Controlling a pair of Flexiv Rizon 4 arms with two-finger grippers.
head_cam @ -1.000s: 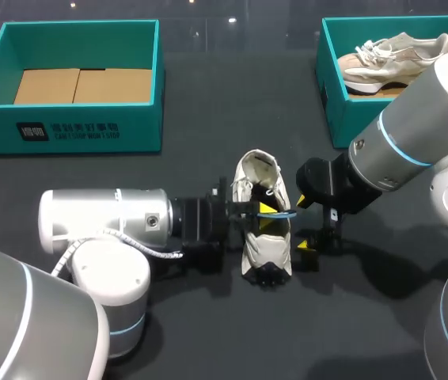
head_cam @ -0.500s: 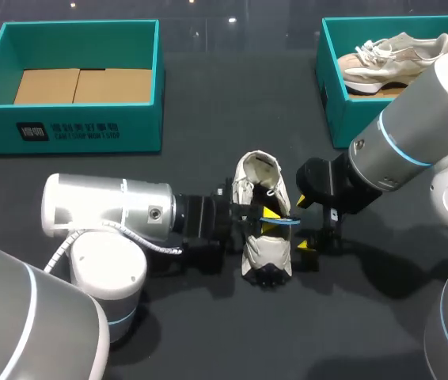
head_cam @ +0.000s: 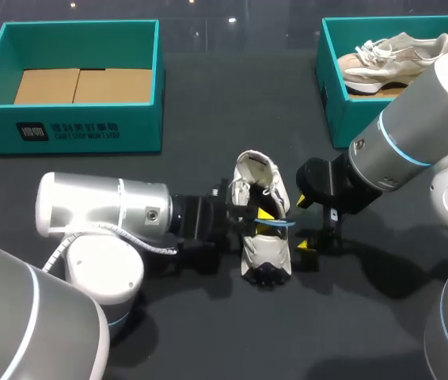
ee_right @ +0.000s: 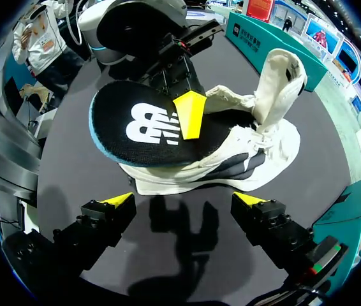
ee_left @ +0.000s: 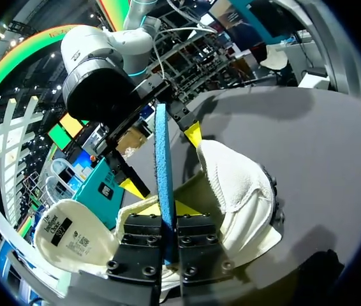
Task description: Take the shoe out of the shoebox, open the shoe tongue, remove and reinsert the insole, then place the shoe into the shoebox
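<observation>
A white shoe (head_cam: 257,241) lies on the dark table (head_cam: 208,127) between my two arms, its tongue (ee_right: 281,76) pulled up. My left gripper (head_cam: 265,218) comes in from the left and is shut on the insole (head_cam: 278,223), black on top with a blue edge. The left wrist view shows the insole (ee_left: 162,153) edge-on between the fingers of the gripper (ee_left: 166,208), over the shoe (ee_left: 241,191). In the right wrist view the insole (ee_right: 148,127) stands in front of the shoe (ee_right: 257,153), one end at its opening. My right gripper (ee_right: 184,201) stands open just right of the shoe, holding nothing.
A teal shoebox (head_cam: 74,127) with only cardboard inside stands at the back left. Another teal box (head_cam: 331,87) at the back right holds a second beige shoe (head_cam: 394,59). My right gripper (head_cam: 313,247) hangs low over the table beside the shoe's opening.
My left arm shifted a little, and the insole moved slightly toward the table's front with it. The right arm has not moved.
</observation>
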